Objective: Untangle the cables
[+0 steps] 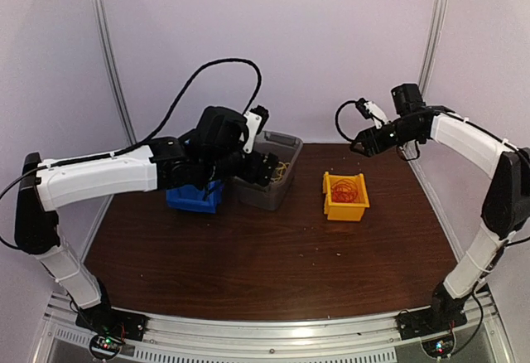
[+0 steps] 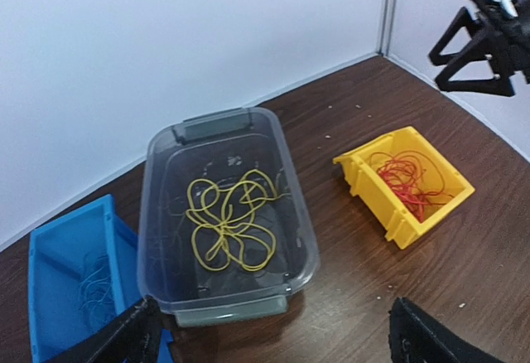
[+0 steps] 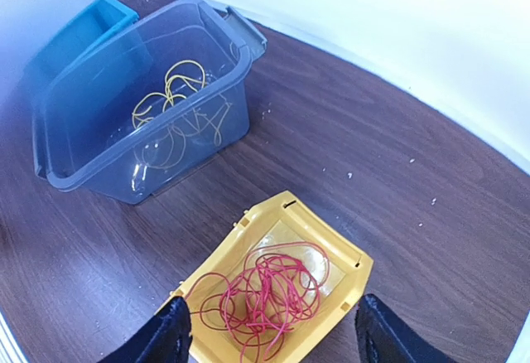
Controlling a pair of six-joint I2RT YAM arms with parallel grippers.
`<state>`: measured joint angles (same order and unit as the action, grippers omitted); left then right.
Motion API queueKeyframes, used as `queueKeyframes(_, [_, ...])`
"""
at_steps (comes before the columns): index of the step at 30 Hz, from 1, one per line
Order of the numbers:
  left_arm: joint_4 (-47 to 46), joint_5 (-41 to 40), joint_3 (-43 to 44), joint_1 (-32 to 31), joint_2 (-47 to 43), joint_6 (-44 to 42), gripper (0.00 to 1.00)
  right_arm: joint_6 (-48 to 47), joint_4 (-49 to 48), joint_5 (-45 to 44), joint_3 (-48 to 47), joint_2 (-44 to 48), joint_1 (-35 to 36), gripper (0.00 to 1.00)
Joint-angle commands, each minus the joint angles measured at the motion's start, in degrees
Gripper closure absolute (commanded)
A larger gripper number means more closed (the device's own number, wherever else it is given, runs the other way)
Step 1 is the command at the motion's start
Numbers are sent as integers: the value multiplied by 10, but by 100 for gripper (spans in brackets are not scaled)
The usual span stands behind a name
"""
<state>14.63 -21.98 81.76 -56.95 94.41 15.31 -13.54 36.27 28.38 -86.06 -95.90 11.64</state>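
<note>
A yellow cable lies looped in the clear grey bin. A red cable lies tangled in the yellow bin. A thin blue cable shows faintly in the blue bin. My left gripper is open and empty, hovering above the near end of the grey bin. My right gripper is open and empty, held high above the yellow bin. In the top view the left gripper is over the grey bin and the right gripper is behind the yellow bin.
The three bins stand in a row at the back of the brown table: blue bin left, grey middle, yellow right. White walls and metal posts close the back and sides. Small white crumbs dot the tabletop.
</note>
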Motion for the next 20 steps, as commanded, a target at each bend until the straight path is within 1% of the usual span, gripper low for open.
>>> queueKeyframes(1, [18,-84,-30,33,-56,1,2,11,-66,40,57,53,-46,24])
queueKeyframes(2, [22,-92,-37,43,-68,7,2,21,-92,48,72,72,-62,8])
queueKeyframes(3, [24,-98,-47,54,-81,13,2,36,-129,50,94,94,-77,1])
queueKeyframes(5, [24,-124,-69,76,-111,17,2,50,-183,61,127,133,-106,0])
queueKeyframes(6, [24,-139,-81,88,-127,18,3,54,-206,60,140,150,-109,0])
queueKeyframes(8, [20,-158,-105,113,-159,13,2,84,-260,11,173,191,-109,0])
queueKeyframes(10, [21,-159,-122,143,-186,13,2,111,-316,-40,211,225,-109,0])
queueKeyframes(13, [29,-173,-143,181,-210,13,2,150,-382,-125,272,276,-109,0])
queueKeyframes(14, [30,-179,-151,193,-213,14,2,159,-390,-141,280,286,-109,0])
queueKeyframes(16, [34,-160,-163,223,-212,23,2,156,-374,-147,277,286,-109,0])
queueKeyframes(18, [28,-110,-173,253,-210,31,2,149,-373,-137,286,285,-109,0])
queueKeyframes(20, [-3,-61,-188,266,-209,10,2,156,-381,-127,297,286,-109,0])
